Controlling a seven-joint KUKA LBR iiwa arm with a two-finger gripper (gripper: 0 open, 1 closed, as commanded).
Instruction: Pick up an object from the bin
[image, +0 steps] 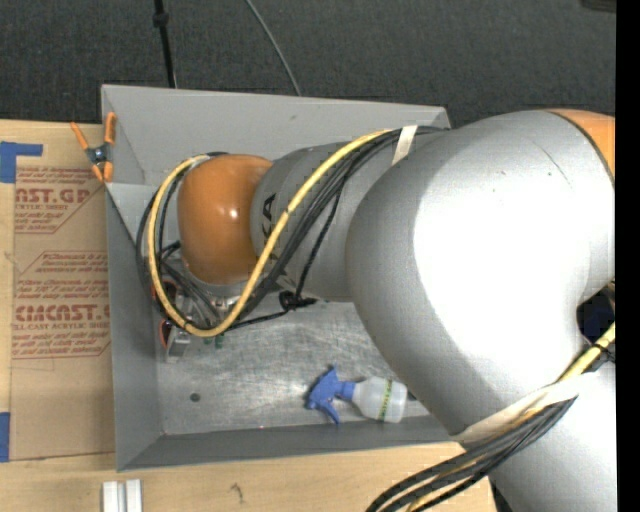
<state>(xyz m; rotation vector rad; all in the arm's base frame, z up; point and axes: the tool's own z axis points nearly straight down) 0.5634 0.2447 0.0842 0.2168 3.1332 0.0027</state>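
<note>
In the camera view, the arm reaches in from the right and covers much of the grey metal bin (133, 400). Its rounded orange cover (222, 215) and looped yellow and black cables (262, 262) hang over the bin's left half. The claw (182, 335) sits low beneath that cover, close to the left wall. The wrist and cables hide it, so I cannot tell how far open it is, and nothing can be seen in its grip.

The only loose thing visible in the bin is a small spray bottle of pale translucent plastic with a blue trigger head (358, 396). It lies on its side on the floor, near the bin's lower wall, well apart from the claw and toward the lower right of it. Its long axis runs roughly left to right along that wall, with the blue head pointing left, toward the claw's side, and the body trailing right under the bulk of the arm.

I judge that a pick would need the claw to travel right and toward the lower wall, then close across the bottle's narrow width.
</note>
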